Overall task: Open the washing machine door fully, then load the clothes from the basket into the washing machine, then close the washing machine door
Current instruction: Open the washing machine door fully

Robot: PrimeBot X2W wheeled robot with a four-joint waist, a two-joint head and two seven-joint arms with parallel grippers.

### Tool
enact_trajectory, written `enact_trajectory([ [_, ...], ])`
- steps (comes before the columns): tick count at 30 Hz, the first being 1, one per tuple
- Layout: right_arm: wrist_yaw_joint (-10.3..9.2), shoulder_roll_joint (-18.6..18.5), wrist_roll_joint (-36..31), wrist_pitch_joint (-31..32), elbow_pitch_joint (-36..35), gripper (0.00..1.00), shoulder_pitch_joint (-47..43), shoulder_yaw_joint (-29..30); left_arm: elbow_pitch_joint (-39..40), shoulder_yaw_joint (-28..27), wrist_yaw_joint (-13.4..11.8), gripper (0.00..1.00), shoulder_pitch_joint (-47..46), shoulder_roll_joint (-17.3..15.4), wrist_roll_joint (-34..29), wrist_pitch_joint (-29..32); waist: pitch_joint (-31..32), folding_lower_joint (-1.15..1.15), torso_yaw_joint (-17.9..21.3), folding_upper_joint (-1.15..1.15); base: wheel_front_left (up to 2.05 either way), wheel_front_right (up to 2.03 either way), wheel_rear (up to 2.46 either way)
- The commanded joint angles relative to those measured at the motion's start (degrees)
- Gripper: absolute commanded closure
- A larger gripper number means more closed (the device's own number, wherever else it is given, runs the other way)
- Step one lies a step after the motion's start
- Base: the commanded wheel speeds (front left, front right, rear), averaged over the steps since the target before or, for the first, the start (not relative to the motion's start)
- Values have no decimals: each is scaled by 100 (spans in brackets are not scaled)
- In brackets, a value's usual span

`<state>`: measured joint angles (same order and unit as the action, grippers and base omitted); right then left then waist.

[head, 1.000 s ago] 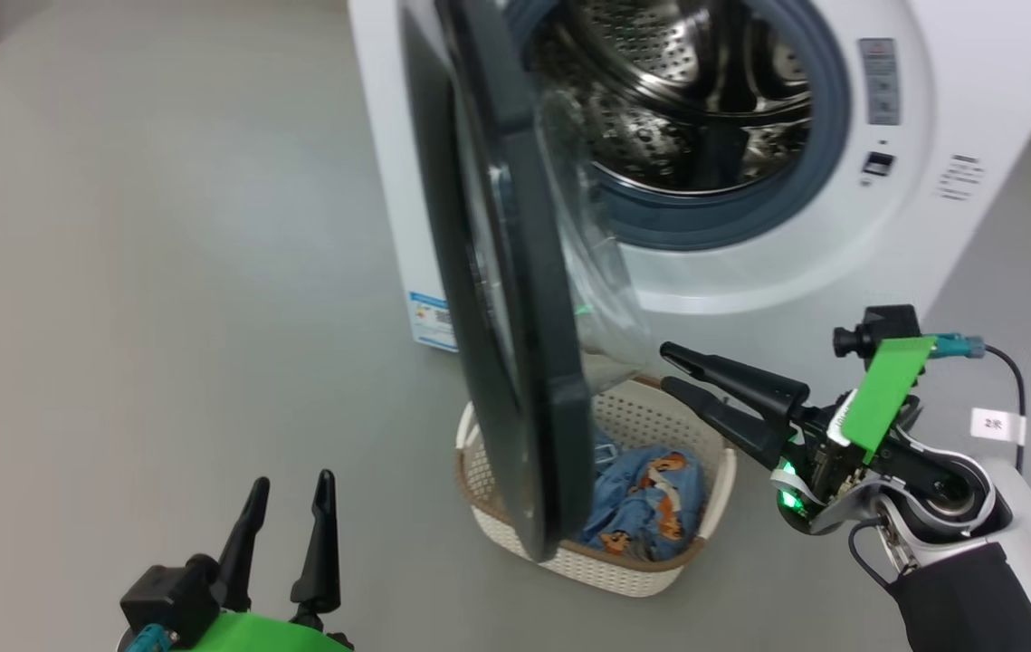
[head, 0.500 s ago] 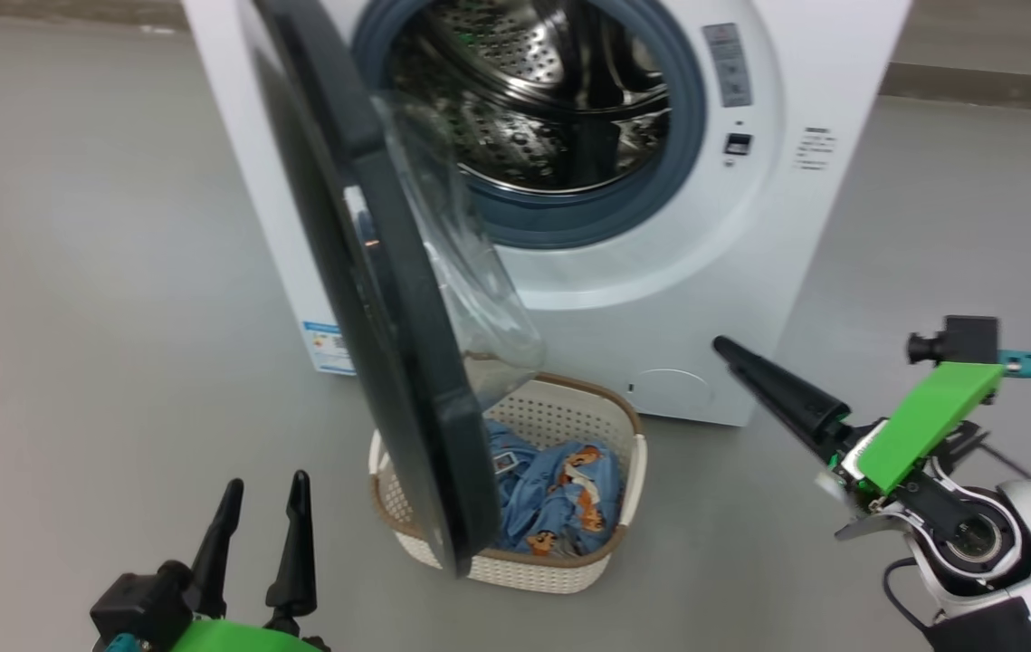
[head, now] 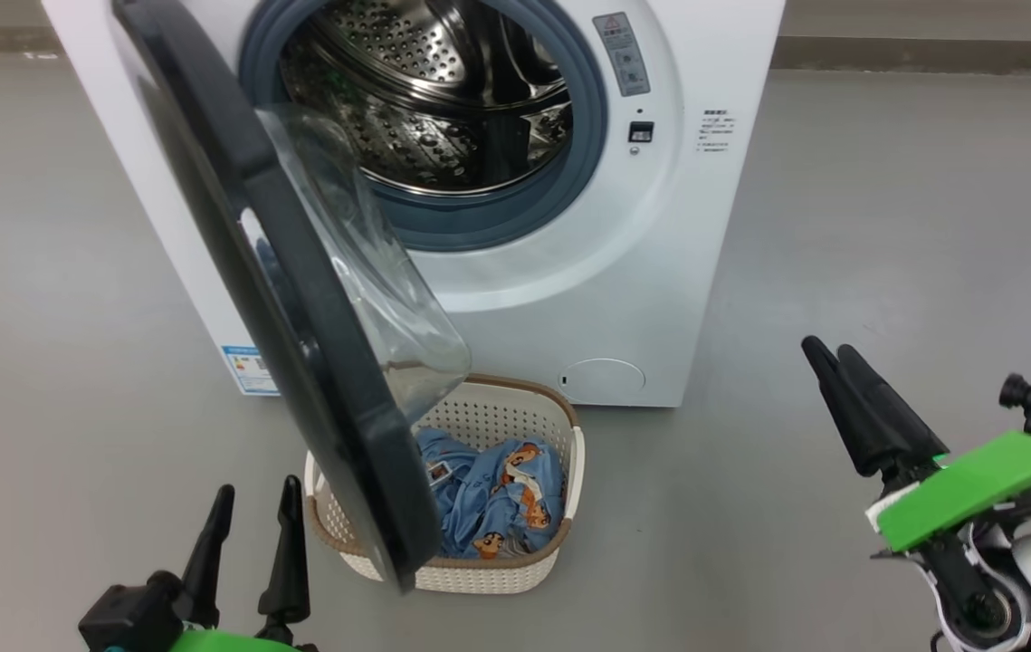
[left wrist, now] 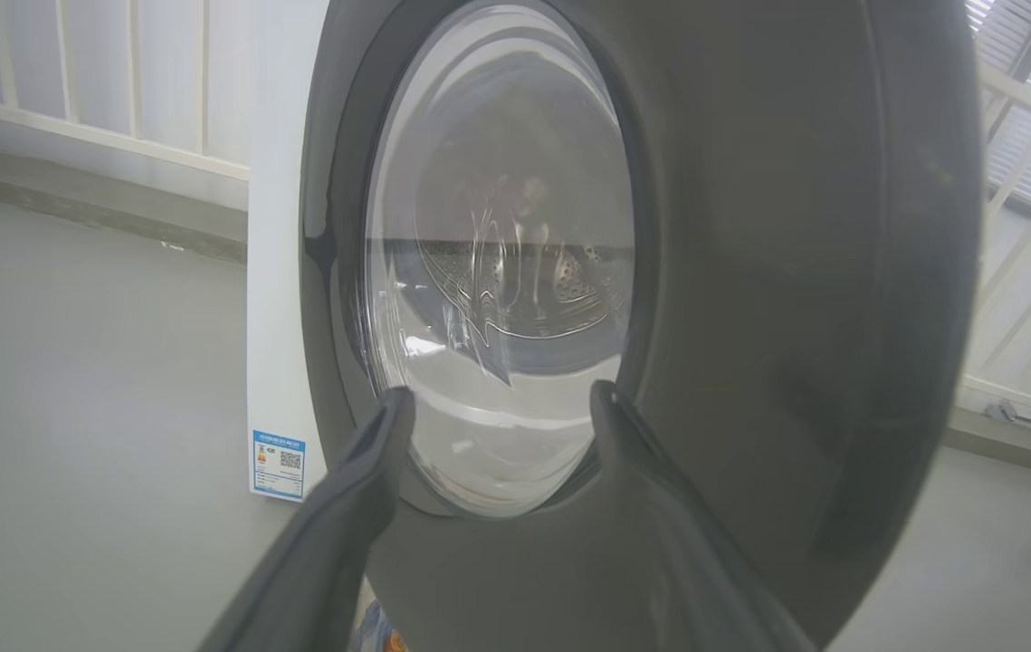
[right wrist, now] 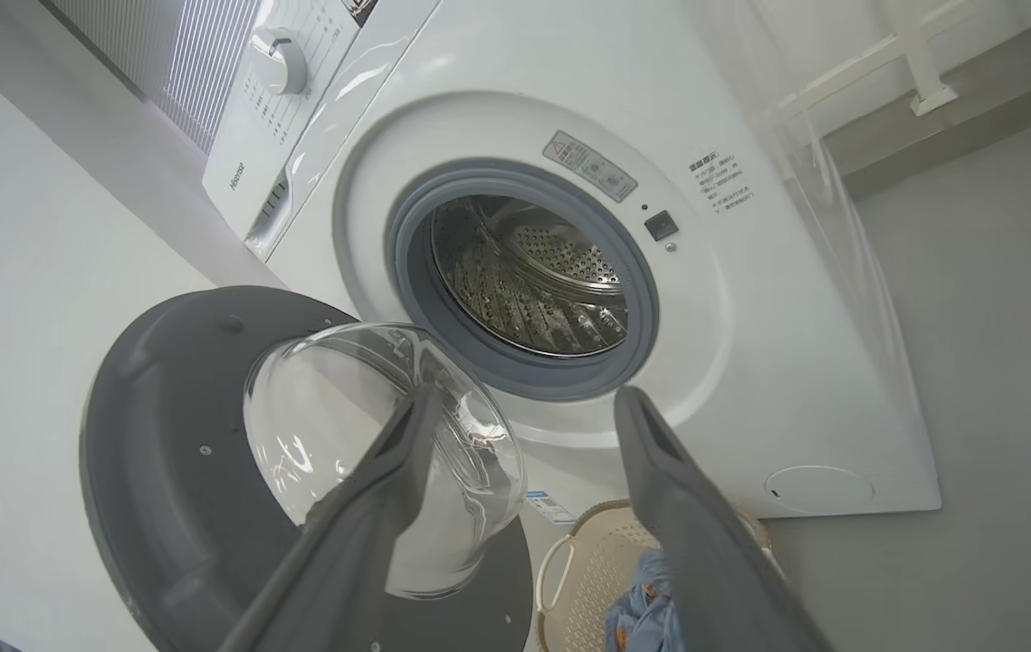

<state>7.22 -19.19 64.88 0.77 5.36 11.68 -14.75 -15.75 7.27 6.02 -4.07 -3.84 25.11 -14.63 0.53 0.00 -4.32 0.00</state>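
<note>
The left gripper [head: 257, 489] hangs spread and empty beside the half-open washing machine door [head: 370, 453]. The door overhangs the basket [head: 479, 575], which holds the clothes [head: 497, 498] before the washing machine [head: 569, 308]. Well to the right, the right gripper [head: 827, 348] is also spread and empty.

The washing machine [head: 624, 299] is white, with a grey-blue rubber ring [head: 479, 231] around a shiny steel drum [head: 406, 118] dotted with small holes, and a small blue-edged label [head: 248, 367] near its lower left corner. The door [head: 343, 426] has a glossy black rim, a clear glass bowl [head: 379, 308] and a dark grey inner face. The basket [head: 515, 417] is cream with perforated sides and a brown woven-look rim. The clothes [head: 497, 498] are light blue, printed with small orange-and-brown figures and white patches. The floor [head: 841, 226] is plain grey. The left gripper [head: 257, 493] and the right gripper [head: 827, 349] have black fingers and bright green plates.
</note>
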Motion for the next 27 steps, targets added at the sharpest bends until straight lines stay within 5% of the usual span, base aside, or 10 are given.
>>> enact_trajectory([
  [1,26,-105,-108,-125,-160,0,3,-97,173,-193,-1,0,-20,-20,-38,-37,6,0,51,0,0,0,0],
  [9,26,-337,-1398,-1458,383,0,-280,-177,262,-229,-11,0,69,16,-40,-37,29,0,168,0,0,0,0],
  [27,26,83,-2917,-1576,959,0,-355,316,293,-289,12,0,53,45,-87,-37,30,0,191,0,0,0,0],
])
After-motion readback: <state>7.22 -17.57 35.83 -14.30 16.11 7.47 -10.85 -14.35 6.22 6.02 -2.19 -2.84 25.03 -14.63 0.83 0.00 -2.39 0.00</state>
